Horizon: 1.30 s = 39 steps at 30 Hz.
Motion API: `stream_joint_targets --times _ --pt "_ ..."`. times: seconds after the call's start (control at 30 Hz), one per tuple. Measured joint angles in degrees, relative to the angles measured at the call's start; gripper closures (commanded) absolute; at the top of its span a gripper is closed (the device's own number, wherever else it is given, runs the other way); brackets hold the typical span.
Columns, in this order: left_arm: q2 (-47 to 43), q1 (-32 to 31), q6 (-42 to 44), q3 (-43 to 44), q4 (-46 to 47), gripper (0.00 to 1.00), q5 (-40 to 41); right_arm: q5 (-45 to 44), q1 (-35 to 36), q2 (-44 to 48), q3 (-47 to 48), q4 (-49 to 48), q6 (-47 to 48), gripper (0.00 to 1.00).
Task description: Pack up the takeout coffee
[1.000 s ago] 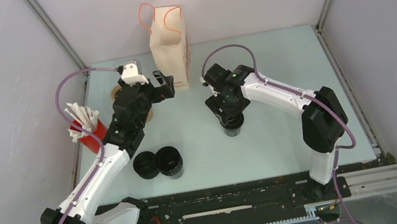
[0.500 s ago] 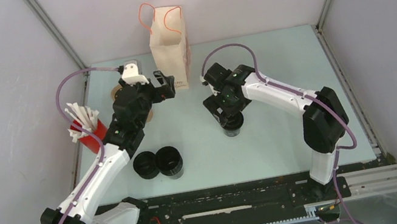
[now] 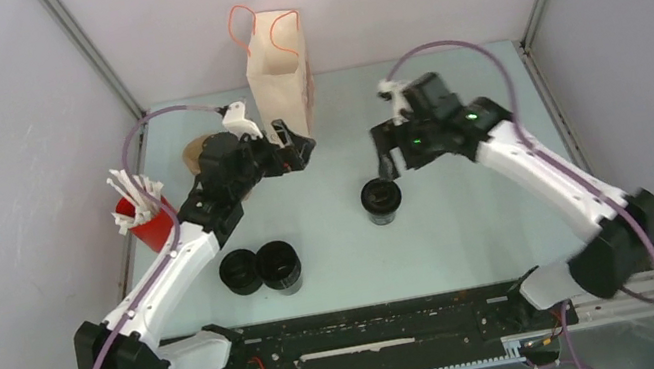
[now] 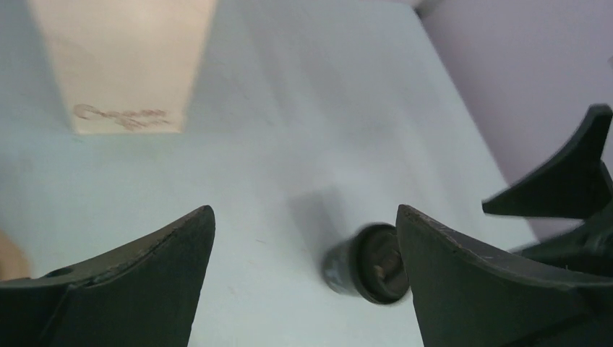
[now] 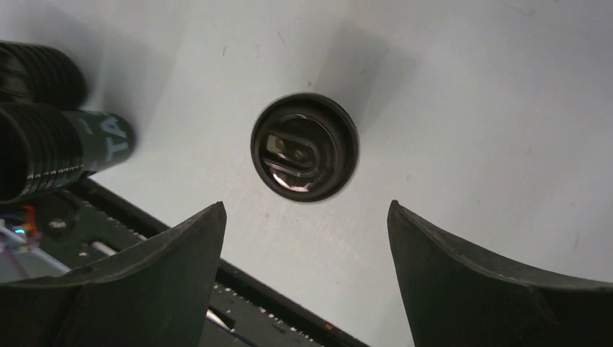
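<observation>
Top external: your right gripper [image 3: 389,165] has lifted off the round black lidded cup [image 3: 381,199], jaws wide, empty; left gripper [image 3: 296,145] wide, empty, near the paper bag [image 3: 279,76].

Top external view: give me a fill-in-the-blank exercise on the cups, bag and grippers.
The lone takeout coffee stands on the table, held by ____ gripper. The right gripper has its jaws ____. The paper bag stands ____ at the table's far edge. At the near left, ____ more black cups stand together.
Missing: neither; open; upright; two.
</observation>
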<state>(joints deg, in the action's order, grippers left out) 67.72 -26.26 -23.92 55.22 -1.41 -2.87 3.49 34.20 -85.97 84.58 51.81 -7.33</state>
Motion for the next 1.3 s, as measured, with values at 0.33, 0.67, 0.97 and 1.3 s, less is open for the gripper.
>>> stream_joint_targets --times 0.33,0.67,0.97,1.3 --pt "2.58 0.00 -16.20 -9.01 12.74 0.05 -22.32 31.93 -27.45 17.99 -34.58 -28.28 -12.52 0.19" --pt "18.45 -0.50 -26.14 -15.15 30.01 0.46 -31.69 49.86 -32.22 7.98 -49.40 -60.26 -30.23 0.42" --pt "26.77 -0.63 -27.17 -15.13 36.61 0.53 -35.10 53.35 -33.07 1.03 -52.41 -74.99 -36.74 0.46" --pt "29.88 -1.20 -26.91 -15.15 40.22 0.55 -38.47 55.21 -31.78 -5.18 -53.46 -83.52 -40.70 0.50"
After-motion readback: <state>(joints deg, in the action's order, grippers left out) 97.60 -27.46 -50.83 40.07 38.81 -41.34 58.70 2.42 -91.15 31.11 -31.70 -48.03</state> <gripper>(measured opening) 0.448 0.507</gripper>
